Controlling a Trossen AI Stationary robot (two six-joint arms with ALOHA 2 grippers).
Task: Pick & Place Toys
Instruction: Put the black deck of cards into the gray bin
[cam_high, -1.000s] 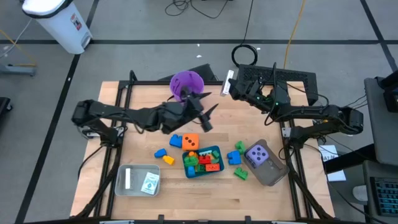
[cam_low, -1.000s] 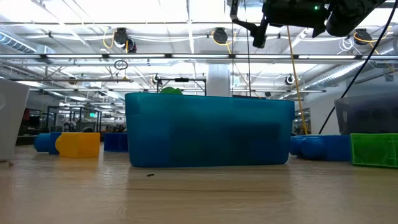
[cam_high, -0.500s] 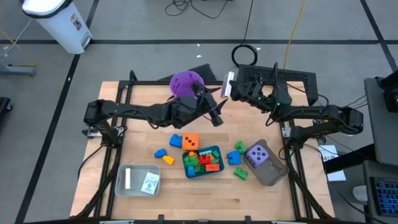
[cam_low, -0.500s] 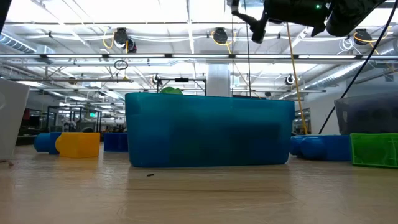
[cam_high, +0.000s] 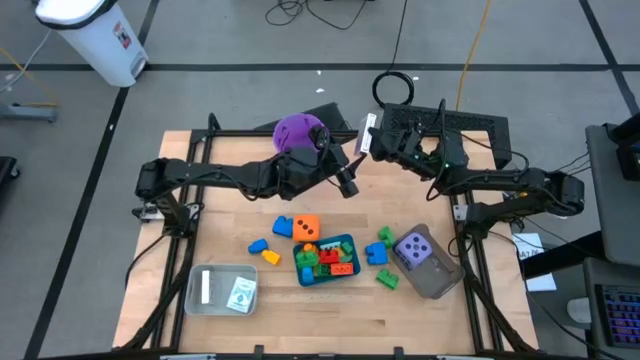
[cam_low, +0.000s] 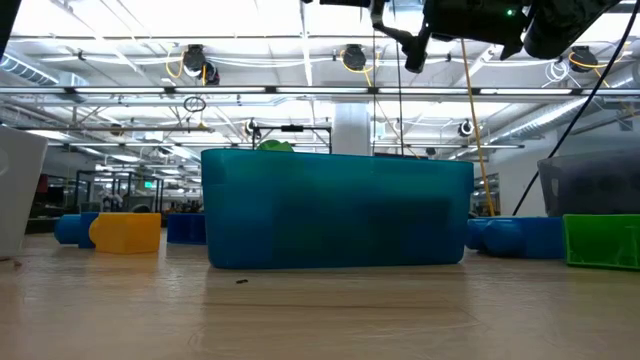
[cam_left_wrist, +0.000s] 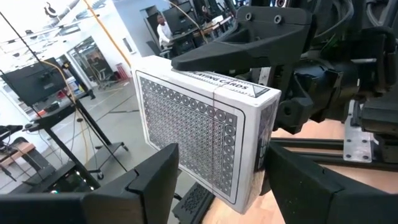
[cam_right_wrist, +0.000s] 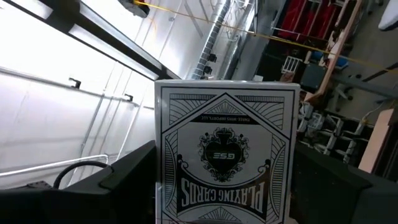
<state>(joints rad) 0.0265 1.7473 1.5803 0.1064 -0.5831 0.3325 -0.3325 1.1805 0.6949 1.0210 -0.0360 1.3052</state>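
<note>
Card box meets both grippers
Left gripper (cam_high: 347, 183) has swung up-centre; only the right jaws now pinch the card box (cam_left_wrist: 205, 140), suggesting a handover with the right gripper (cam_high: 367, 140).

The left gripper (cam_left_wrist: 217, 180) has a white box of playing cards (cam_left_wrist: 202, 134) upright between its two dark, still open fingers (cam_left_wrist: 152, 186), while just beyond the box the right gripper's fingers (cam_left_wrist: 239, 56) are clasping its far end.
</note>
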